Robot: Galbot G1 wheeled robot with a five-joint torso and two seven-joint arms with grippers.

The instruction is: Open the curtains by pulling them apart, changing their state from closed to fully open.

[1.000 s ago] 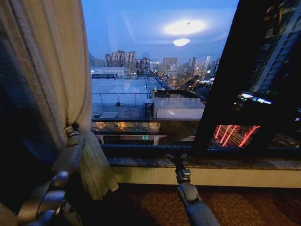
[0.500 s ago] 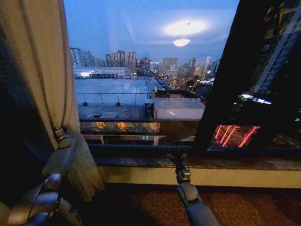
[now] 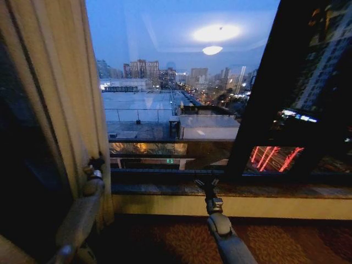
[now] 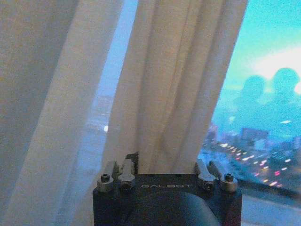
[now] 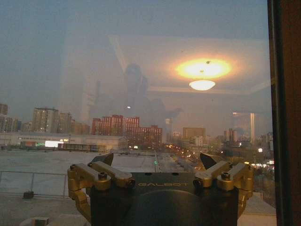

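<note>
- Left gripper (image 3: 97,163), lower left of the head frame: its jaws press into the curtain (image 3: 66,99) edge and show part-open against the folds; whether they clamp the cloth I cannot tell.
- In the left wrist picture, pleats of the curtain (image 4: 178,80) run down between the knuckles of the left gripper (image 4: 164,165), hiding the tips.
- Right gripper (image 3: 205,183), lower centre, hangs with jaws spread and empty before the window sill (image 3: 286,190); its tips (image 5: 115,158) sit apart against the glass (image 5: 141,70).
- The curtain hangs gathered along the frame's left edge, cut off at top and bottom.
- The window (image 3: 176,82) is bare, with a ceiling lamp reflected in it.
</note>
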